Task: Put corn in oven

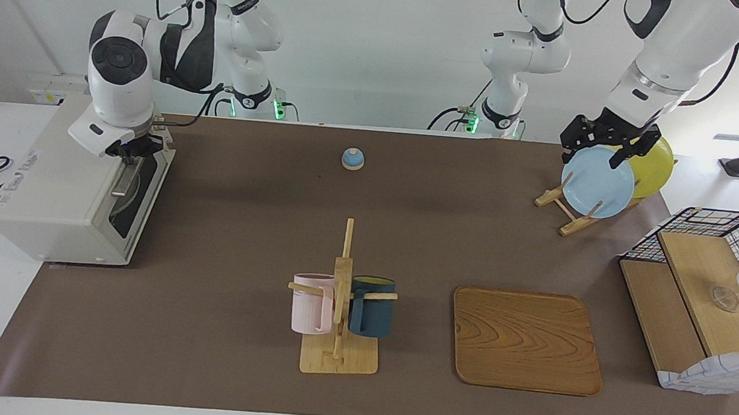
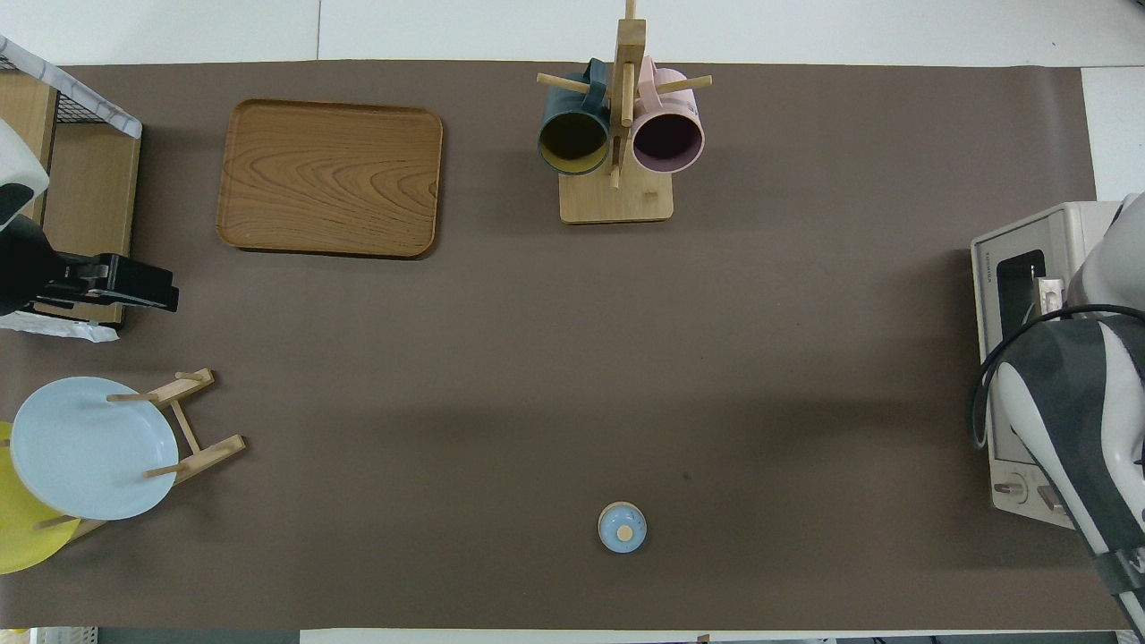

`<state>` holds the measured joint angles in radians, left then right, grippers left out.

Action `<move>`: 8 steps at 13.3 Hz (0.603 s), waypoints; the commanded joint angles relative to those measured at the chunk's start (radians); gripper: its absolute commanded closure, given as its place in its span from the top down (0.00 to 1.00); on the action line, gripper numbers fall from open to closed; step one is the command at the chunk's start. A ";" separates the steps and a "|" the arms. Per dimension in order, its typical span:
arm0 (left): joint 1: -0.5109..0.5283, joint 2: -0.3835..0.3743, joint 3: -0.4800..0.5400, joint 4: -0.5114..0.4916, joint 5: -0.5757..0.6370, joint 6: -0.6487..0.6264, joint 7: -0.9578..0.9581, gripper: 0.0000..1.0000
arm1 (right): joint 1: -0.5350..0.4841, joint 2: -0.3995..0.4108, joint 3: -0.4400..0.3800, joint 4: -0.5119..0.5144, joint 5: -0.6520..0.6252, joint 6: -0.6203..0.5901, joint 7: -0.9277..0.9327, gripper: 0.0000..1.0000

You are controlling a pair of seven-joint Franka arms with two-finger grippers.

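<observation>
Brown counter under white wall. Oven (image 1: 67, 190) at right arm's end, door almost shut. Right tool (image 1: 129, 149) pressed together at door's top edge. Corn not visible, judged already inside; only final door closing appears left. Mug rack (image 1: 341, 297) and tray (image 1: 526, 340) mid-counter. Left tool (image 1: 606, 144) spread, over blue plate (image 1: 597, 182), waiting.

From my remote station, I can read no lettering. The print on the oven (image 1: 47, 195) stays illegible.
</observation>
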<state>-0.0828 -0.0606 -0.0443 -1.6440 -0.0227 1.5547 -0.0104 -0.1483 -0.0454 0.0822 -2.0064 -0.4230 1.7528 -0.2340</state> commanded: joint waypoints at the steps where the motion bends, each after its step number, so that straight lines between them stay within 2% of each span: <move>1: 0.018 -0.002 -0.014 0.001 0.018 -0.007 0.009 1.00 | -0.016 -0.013 0.005 0.047 0.065 -0.013 -0.034 0.00; 4: 0.018 -0.002 -0.014 0.000 0.018 -0.007 0.009 1.00 | 0.001 -0.011 0.016 0.107 0.139 -0.035 -0.030 0.00; 6: 0.018 -0.002 -0.014 0.001 0.018 -0.007 0.009 1.00 | 0.054 0.004 0.016 0.191 0.193 -0.103 -0.015 0.00; 7: 0.018 -0.002 -0.014 0.001 0.018 -0.007 0.009 1.00 | 0.064 0.007 0.016 0.222 0.246 -0.123 0.004 0.06; 8: 0.018 -0.002 -0.014 0.001 0.018 -0.007 0.009 1.00 | 0.073 0.010 0.018 0.256 0.294 -0.146 0.025 0.06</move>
<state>-0.0828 -0.0606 -0.0443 -1.6440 -0.0227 1.5547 -0.0104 -0.0862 -0.0542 0.0957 -1.8295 -0.2050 1.6605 -0.2307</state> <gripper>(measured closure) 0.000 0.943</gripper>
